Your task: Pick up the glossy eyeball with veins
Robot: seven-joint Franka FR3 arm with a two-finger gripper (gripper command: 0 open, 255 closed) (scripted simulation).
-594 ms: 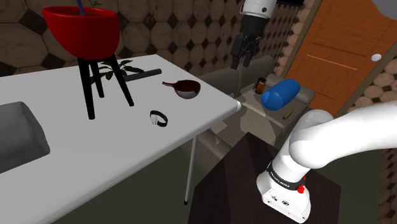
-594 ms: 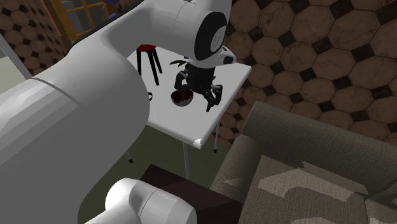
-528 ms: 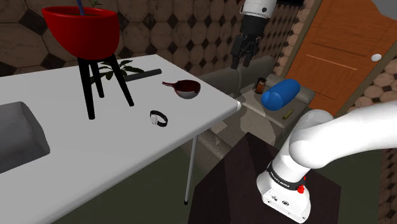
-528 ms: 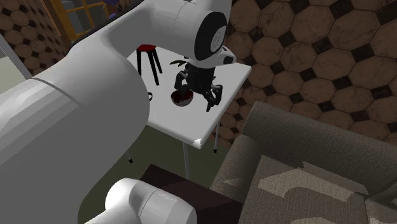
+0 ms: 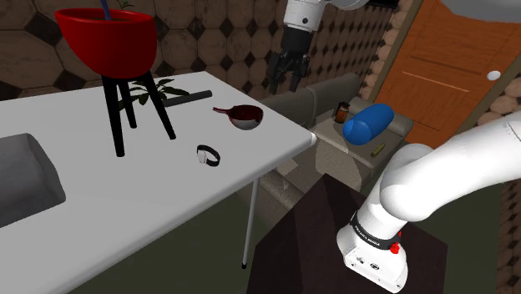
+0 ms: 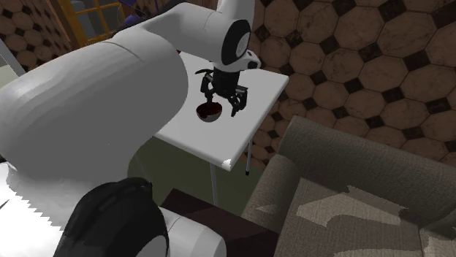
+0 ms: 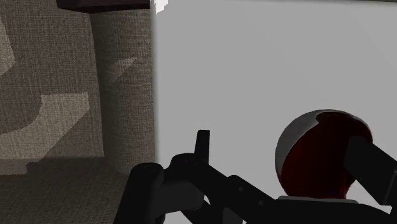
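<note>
Shoulder view shows the gripper wide open and empty; wrist view brings the eyeball close.

I see 1 white table on thin legs, 1 red planter on black legs standing toward the shoulder view's left, dark rod behind it, dark-red eyeball near the far corner, small band nearer the front edge, grey block at far left.

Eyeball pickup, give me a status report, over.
Gripper open, empty, hanging above the table. Eyeball, dark red and white, on the white table near its edge, untouched. Nothing between them.
</note>
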